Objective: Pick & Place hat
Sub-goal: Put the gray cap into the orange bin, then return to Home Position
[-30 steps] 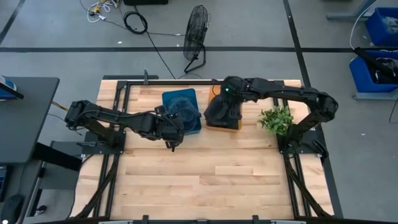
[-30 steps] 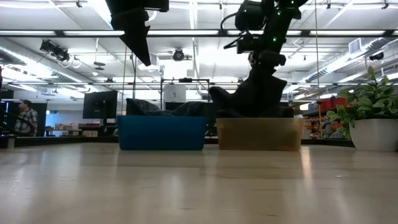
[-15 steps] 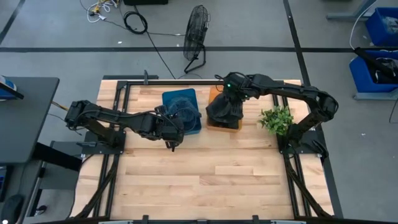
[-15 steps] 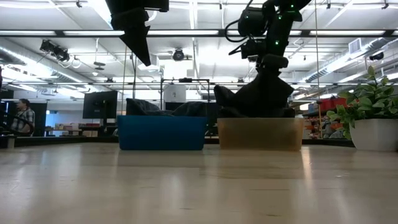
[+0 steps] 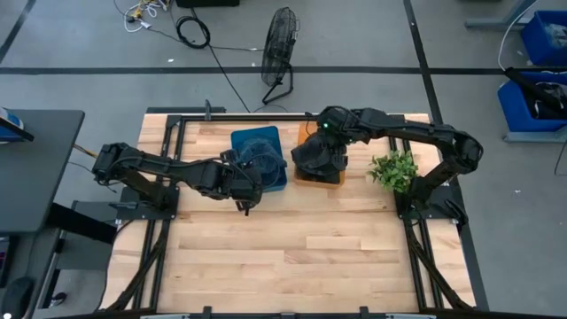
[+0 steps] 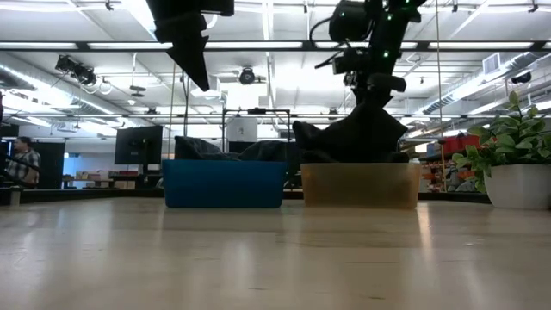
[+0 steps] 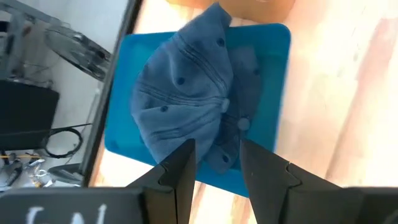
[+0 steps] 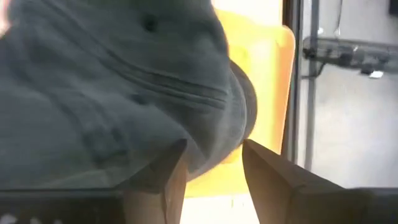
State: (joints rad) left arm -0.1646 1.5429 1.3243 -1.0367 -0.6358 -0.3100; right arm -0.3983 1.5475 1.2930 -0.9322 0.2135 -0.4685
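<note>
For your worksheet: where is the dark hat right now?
High view: the dark hat sits over the orange bin, between the blue bin and the plant.

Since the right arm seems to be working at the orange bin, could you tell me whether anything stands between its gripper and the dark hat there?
Nothing visible does. The right gripper is right at the dark hat over the orange bin, and the plant stands off to the side.

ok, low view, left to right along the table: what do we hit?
Person in the background → blue bin holding a dark hat → tan bin with the dark hat just released from the right gripper above it → potted plant. Left gripper hangs above the blue bin's left end.
</note>
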